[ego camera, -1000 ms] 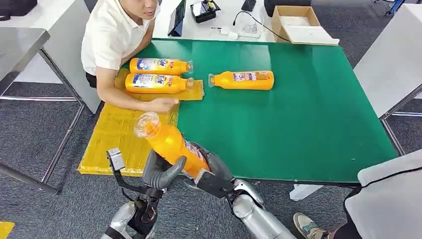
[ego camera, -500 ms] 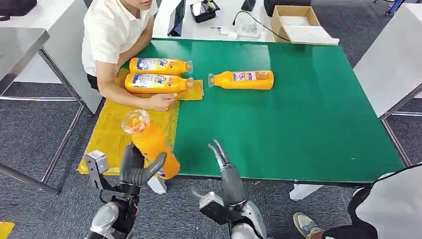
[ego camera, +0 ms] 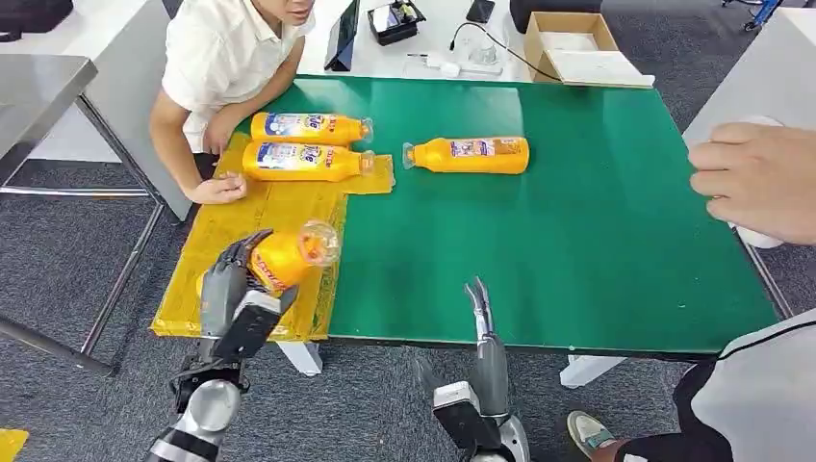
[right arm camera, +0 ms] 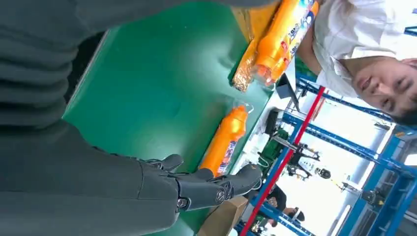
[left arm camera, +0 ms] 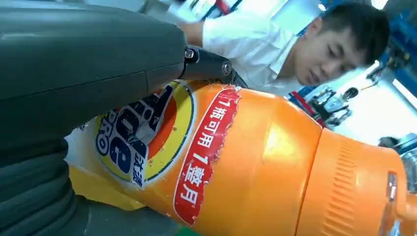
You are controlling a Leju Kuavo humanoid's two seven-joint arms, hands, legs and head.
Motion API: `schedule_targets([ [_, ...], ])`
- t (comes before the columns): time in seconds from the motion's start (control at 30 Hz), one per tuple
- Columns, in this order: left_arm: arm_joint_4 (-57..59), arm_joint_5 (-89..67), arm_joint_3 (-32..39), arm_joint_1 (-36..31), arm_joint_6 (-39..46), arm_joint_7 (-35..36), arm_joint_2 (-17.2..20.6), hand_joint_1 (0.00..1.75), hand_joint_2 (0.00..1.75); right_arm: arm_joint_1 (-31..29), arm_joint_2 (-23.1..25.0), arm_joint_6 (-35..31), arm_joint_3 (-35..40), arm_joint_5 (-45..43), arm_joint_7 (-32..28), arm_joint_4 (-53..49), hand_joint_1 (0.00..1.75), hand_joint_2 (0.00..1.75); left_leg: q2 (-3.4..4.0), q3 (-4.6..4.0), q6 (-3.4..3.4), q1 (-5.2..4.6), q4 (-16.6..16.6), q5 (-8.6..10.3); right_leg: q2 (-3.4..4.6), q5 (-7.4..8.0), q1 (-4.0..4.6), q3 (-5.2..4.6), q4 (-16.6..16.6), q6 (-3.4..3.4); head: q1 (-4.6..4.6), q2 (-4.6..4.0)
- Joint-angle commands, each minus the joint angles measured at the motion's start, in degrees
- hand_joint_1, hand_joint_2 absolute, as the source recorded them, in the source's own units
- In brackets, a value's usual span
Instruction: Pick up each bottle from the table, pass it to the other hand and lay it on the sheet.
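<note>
The robot's left hand [ego camera: 234, 285] grips an orange bottle [ego camera: 285, 256] lying almost on its side over the yellow sheet [ego camera: 227, 246], clear cap toward the green tabletop [ego camera: 539, 250]. Its right hand [ego camera: 478, 310] is at the tabletop's near edge, empty, fingers straight and apart. Two more bottles [ego camera: 306, 144] lie on the sheet's far end beside a seated person [ego camera: 217, 67]; a fourth bottle [ego camera: 470, 155] lies on the bare green surface.
</note>
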Motion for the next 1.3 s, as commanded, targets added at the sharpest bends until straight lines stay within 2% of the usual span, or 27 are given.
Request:
schedule_targets([
  [0.03,13.8,-1.4,-3.5,-7.5,0.8,0.4,2.6,1.75,1.75,-1.2,-0.2,0.3,0.1,-0.4,-0.1,2.3,0.0,0.0,-0.04,0.21,-0.05,0.0,-0.1,-0.01,-0.07,-0.04,0.01,0.2,-0.1,-0.09,-0.02,0.0],
  [0.1,17.5,-5.7,-5.8,-10.0,-1.5,2.1,3.5,1.75,1.75,-1.6,-0.3,0.7,0.5,-0.3,-0.3,2.6,0.0,0.0,-0.01,0.28,-0.06,0.01,-0.1,-0.05,-0.06,-0.07,0.02,0.26,-0.1,-0.1,0.0,0.0],
  [0.27,38.1,-11.6,-8.8,-20.3,-1.3,1.7,0.3,1.75,1.75,-2.5,0.2,2.9,1.6,-1.7,-0.6,4.6,0.0,0.0,-0.2,0.02,-0.02,-0.02,-0.1,0.06,-0.18,-0.02,-0.02,0.05,0.0,-0.04,0.0,0.0],
  [0.37,41.5,-12.4,-9.1,-21.9,-1.7,2.2,-0.1,1.75,1.75,-2.7,0.4,3.1,1.9,-1.7,-0.6,5.4,0.0,0.0,-0.08,0.11,-0.04,0.0,-0.1,0.03,-0.1,-0.01,0.01,0.11,-0.1,-0.07,0.0,0.0],
  [0.47,48.6,-15.5,-10.4,-26.1,-4.5,6.4,-0.6,1.75,1.75,-3.3,0.7,3.8,2.3,-1.9,-0.6,6.6,0.0,0.0,-0.09,0.1,-0.05,0.03,-0.1,0.02,-0.12,-0.02,0.03,0.12,0.0,-0.08,0.0,0.0],
  [0.5,51.9,-16.5,-10.6,-27.9,-5.1,8.3,-0.9,1.75,1.75,-3.7,1.0,4.0,2.5,-2.1,-0.8,7.2,0.0,0.0,-0.13,0.34,-0.11,0.06,-0.1,-0.04,-0.17,-0.1,0.07,0.36,0.0,-0.18,-0.02,0.0],
  [0.53,53.3,-17.0,-10.6,-28.7,-5.6,9.5,-1.2,1.75,1.75,-3.9,1.1,4.1,2.6,-2.1,-0.9,7.5,0.0,0.0,-0.12,0.13,-0.05,0.03,0.0,0.01,-0.14,-0.04,0.03,0.16,0.0,-0.08,0.0,0.0],
  [0.67,58.9,-21.8,-13.0,-32.2,-8.4,14.9,-1.5,1.75,1.75,-4.9,1.8,4.1,2.9,-2.1,-1.1,9.6,0.0,0.0,-0.03,0.31,-0.08,0.04,-0.1,-0.02,-0.03,-0.04,0.05,0.32,0.0,-0.13,0.0,0.0],
  [0.7,59.7,-21.1,-12.1,-32.5,-9.5,15.7,-2.1,0.7,1.75,-5.2,1.9,3.9,2.9,-2.1,-1.1,10.3,0.0,0.0,0.04,0.21,-0.04,0.01,-0.1,0.0,0.03,0.01,0.02,0.19,0.0,-0.07,-0.02,0.0],
  [0.73,59.9,-20.3,-11.2,-32.6,-10.3,15.7,-2.5,0.14,1.75,-5.2,2.0,3.8,2.9,-2.2,-1.2,10.7,0.0,0.0,0.02,0.26,-0.05,0.02,-0.1,0.0,0.0,0.0,0.03,0.24,0.0,-0.08,0.0,0.0],
  [0.77,60.0,-19.5,-10.5,-32.6,-11.0,15.4,-2.8,0.07,1.75,-5.3,2.0,3.8,2.9,-2.2,-1.3,10.9,0.0,0.0,0.07,0.38,-0.08,0.04,-0.1,-0.03,0.05,-0.02,0.05,0.33,0.0,-0.13,-0.02,0.0],
  [0.87,60.0,-19.5,-10.5,-32.5,-11.0,15.4,-3.0,0.07,1.75,-5.2,2.0,3.7,2.9,-2.2,-1.3,10.9,0.0,0.0,0.08,0.38,-0.07,0.03,-0.1,-0.03,0.05,-0.03,0.05,0.3,0.0,-0.11,-0.04,0.0],
  [0.9,59.8,-17.9,-9.0,-32.3,-12.3,14.5,-3.2,0.0,1.75,-5.2,2.0,3.7,3.0,-2.4,-1.4,11.0,0.0,0.0,0.02,0.39,-0.05,0.01,-0.1,-0.03,-0.01,-0.04,0.02,0.34,0.0,-0.1,0.0,0.0],
  [0.97,59.6,-13.1,-4.8,-32.1,-15.5,12.9,-3.9,0.0,1.75,-5.2,2.0,3.7,3.1,-2.6,-1.4,11.3,0.0,0.0,0.06,0.37,-0.04,0.01,-0.1,-0.02,0.06,-0.01,0.01,0.33,0.0,-0.06,-0.02,0.0],
  [1.0,59.1,-6.3,0.7,-31.7,-19.6,9.7,-4.6,0.0,1.75,-5.4,2.0,3.4,3.2,-2.7,-1.7,12.2,0.0,0.0,0.08,0.35,-0.03,0.0,-0.1,-0.01,0.08,0.0,0.0,0.3,0.1,-0.05,-0.02,0.0],
  [1.3,59.0,-6.1,0.7,-31.6,-20.2,9.6,-4.5,0.0,1.75,-5.5,2.1,3.2,3.2,-2.8,-1.9,12.7,0.0,0.0,-0.02,0.67,-0.04,-0.03,-0.1,0.0,0.02,-0.02,-0.03,0.66,0.1,-0.07,0.0,0.0],
])
